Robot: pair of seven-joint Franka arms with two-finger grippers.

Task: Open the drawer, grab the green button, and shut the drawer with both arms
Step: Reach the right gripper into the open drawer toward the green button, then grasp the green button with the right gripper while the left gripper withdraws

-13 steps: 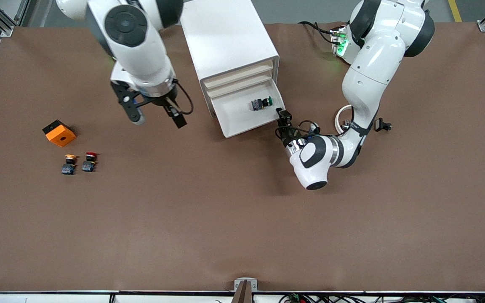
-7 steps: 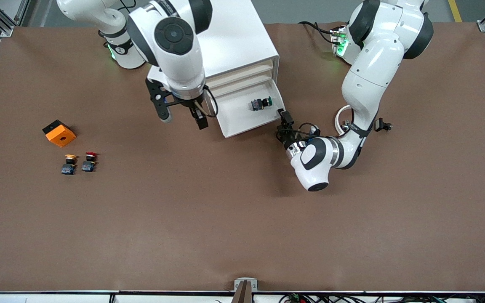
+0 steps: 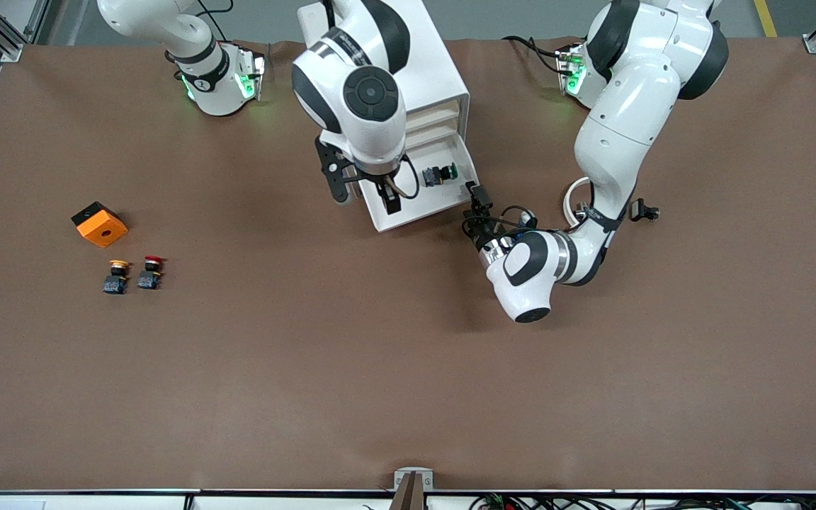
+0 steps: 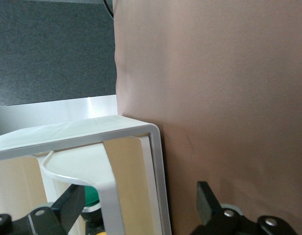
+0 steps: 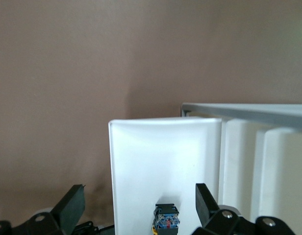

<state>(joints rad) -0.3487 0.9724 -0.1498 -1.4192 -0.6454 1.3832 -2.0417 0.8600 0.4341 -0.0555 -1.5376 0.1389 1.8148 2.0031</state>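
While scanning the brown table, find the white cabinet between the bases of the 2 arms. See its bottom drawer pulled out toward the front camera, with the 2 drawers above it pushed in.

Find the button lying on its side on the floor of that open drawer, green cap toward the left arm's end, touched by neither gripper.

Spot the right gripper hanging over the drawer's corner at the right arm's end, fingers spread wide and empty. From the right wrist view, see the white drawer floor between those parted fingers, with the button's black-and-blue body on it.

Locate the left gripper just beside the drawer's front corner at the left arm's end, released and grasping nothing. From the left wrist view, see the drawer's white wall between the spread fingers, with a glimpse of the green cap inside.

Toward the right arm's end, well apart from the cabinet, note an orange block. Nearer to the front camera than that block, note 2 more push buttons side by side: a yellow-capped one and a red-capped one.
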